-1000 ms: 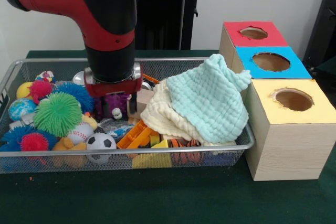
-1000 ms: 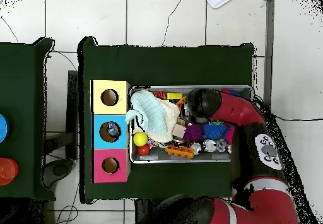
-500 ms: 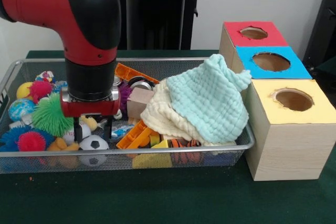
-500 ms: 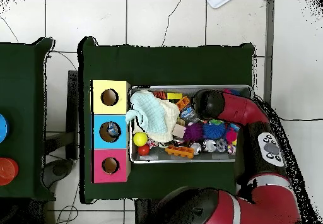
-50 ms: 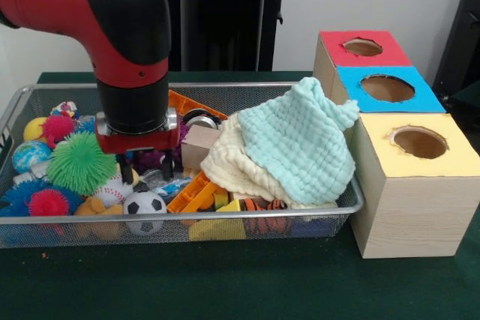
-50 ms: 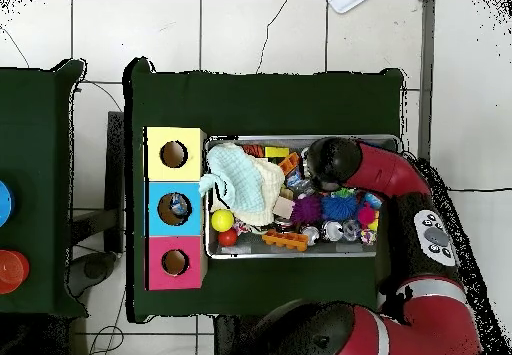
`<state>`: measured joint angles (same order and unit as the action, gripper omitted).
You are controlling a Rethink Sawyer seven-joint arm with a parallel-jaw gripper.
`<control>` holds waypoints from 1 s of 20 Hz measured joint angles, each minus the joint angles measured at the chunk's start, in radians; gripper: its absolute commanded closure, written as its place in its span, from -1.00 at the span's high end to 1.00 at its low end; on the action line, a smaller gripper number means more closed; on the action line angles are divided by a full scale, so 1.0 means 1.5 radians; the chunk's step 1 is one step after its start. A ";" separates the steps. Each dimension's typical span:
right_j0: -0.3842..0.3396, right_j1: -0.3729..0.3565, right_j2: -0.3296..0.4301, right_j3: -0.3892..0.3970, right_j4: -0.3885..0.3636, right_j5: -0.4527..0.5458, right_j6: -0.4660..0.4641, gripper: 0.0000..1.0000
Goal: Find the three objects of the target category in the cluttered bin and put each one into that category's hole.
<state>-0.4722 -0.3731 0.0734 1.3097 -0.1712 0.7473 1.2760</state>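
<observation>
My gripper [image 5: 146, 171] hangs open inside the wire bin [image 5: 247, 216], its two black fingers [image 5: 124, 171] low among the toys with nothing gripped between them. Just below it lie a soccer ball [image 5: 144, 204] and a baseball [image 5: 112, 191]. A green spiky ball [image 5: 81, 162] sits to its left, and a purple toy [image 5: 152, 159] shows behind the fingers. In the overhead view my arm's wrist [image 6: 332, 161] covers the gripper, beside a purple spiky toy [image 6: 306, 208]. Three boxes with round holes stand beside the bin: red [image 5: 362, 49], blue [image 5: 387, 88], yellow [image 5: 418, 143].
A mint cloth [image 5: 300, 140] lies over a cream cloth [image 5: 229, 166] at the bin's right end. Orange blocks [image 5: 196, 192] and a wooden block [image 5: 199, 144] sit mid-bin. Pink [image 5: 49, 202] and blue spiky balls, a globe ball [image 5: 30, 155] and a yellow ball [image 5: 34, 129] crowd the left.
The gripper moved slightly left over the bin. Since half a second ago it has risen slightly and shifted right, still open.
</observation>
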 measured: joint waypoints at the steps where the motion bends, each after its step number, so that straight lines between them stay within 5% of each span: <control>1: 0.000 -0.003 0.001 0.006 0.000 0.007 0.000 1.00; 20: -0.034 0.023 0.012 0.071 -0.013 -0.133 0.000 1.00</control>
<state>-0.5237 -0.3380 0.0911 1.4156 -0.1913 0.5481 1.2760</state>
